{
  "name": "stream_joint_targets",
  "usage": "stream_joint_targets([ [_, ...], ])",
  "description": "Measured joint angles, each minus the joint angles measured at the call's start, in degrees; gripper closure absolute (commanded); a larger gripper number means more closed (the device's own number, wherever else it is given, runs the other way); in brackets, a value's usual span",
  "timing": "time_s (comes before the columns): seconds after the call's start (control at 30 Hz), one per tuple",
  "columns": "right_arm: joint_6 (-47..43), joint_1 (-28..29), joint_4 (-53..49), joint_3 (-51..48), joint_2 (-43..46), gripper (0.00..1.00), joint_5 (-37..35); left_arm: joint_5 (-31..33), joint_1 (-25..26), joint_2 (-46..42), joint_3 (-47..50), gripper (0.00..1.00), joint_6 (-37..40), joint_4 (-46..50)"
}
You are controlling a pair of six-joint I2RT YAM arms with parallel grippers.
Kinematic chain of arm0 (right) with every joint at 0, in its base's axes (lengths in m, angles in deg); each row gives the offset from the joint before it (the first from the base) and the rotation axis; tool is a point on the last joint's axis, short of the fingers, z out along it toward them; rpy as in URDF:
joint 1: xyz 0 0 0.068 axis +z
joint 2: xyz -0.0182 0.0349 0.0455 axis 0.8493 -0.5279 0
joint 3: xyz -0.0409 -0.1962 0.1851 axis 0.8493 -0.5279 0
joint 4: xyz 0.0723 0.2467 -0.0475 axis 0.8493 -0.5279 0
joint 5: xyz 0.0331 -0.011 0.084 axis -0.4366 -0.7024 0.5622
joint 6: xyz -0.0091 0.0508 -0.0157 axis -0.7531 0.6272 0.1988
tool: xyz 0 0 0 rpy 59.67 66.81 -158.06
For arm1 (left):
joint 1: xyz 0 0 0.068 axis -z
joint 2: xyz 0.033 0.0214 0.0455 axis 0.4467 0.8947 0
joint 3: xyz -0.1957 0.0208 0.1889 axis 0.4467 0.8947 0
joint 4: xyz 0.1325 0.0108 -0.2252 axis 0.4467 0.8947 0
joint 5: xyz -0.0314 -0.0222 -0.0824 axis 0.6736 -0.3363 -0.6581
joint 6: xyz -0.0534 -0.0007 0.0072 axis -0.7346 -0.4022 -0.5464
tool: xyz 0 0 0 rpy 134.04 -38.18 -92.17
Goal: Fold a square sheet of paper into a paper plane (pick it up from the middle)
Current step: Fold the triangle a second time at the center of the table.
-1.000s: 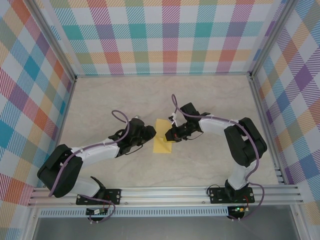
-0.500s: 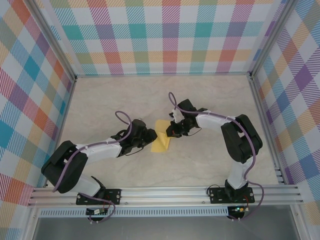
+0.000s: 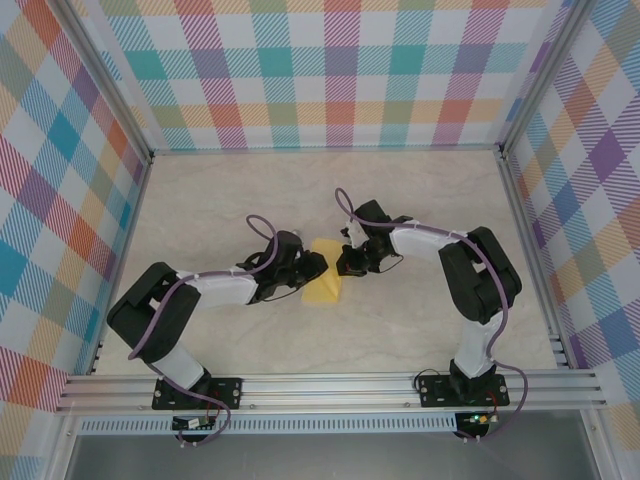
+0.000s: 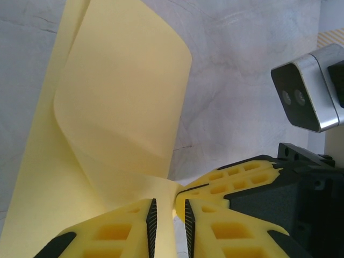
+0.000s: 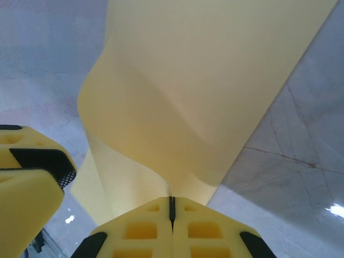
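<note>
Two grippers meet over one thing. The right gripper (image 5: 172, 200) has its jaws pressed flat together on one edge of the square sheet of paper (image 5: 215, 80), which curls up out of the seam. The left gripper (image 4: 167, 200) stands narrow, with a slit between the pads and the same edge showing through it; I judge that it holds nothing. Between them the sheet bows into a soft arch, near the middle of the table (image 3: 430, 200). It looks feather-light, limp and easily creased. Pulling hard might tear it, and pushing inward would buckle it. It is best held at the edges near the midline, with small slow moves
</note>
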Motion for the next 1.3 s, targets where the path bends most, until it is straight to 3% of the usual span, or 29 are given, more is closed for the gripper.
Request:
stream_joint_targets([
  [1.3, 0.0, 0.0, -0.6, 0.2, -0.7, 0.98, 0.6, -3.1, -0.1, 7.4, -1.6, 0.79, -1.5, -5.0],
])
